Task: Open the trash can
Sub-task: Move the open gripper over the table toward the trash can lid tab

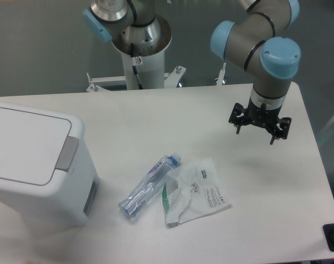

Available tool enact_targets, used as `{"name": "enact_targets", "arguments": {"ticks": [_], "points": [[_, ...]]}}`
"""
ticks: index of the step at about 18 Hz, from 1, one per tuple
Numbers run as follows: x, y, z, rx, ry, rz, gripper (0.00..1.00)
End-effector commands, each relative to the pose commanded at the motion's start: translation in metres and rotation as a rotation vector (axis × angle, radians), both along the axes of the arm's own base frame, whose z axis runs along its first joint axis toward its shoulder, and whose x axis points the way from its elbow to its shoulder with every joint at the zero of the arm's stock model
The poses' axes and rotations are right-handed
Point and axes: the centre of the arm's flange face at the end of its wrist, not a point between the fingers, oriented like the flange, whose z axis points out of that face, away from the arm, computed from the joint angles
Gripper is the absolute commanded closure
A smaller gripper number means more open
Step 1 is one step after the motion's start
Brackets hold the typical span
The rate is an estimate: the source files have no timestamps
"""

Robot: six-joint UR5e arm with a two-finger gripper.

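Trash can (37,165) sat at the worktop's (155,118) left with its lid flat and closed; the pincer (259,122) hovered well apart, far right; its fingers were apart.

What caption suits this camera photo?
Robot gripper hovers above table, far from closed trash can.

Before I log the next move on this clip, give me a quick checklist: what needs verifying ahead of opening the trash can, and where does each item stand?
1. Lid of the trash can down: ok, closed.
2. Grey tab unobstructed: ok.
3. Gripper empty: ok, nothing held.
4. Gripper near the can: not ok, it hovers over the table's far right side.
5. Path clear: cannot tell; bottle and plastic bag lie between.
6. Finger opening: ok, open.
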Motion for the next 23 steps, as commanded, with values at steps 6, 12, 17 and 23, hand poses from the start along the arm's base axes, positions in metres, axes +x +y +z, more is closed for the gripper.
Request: {"name": "enact_targets", "arguments": {"ticks": [6,12,17,23], "points": [[0.011,0.003,0.006,0.006,-0.002,-0.008,0.0],[0.039,0.033,0.013,0.016,-0.019,0.036,0.0],[0.068,0.067,0.025,0.045,-0.027,0.101,0.0],[0.099,0.106,0.058,0.154,-0.046,0.208,0.0]]}}
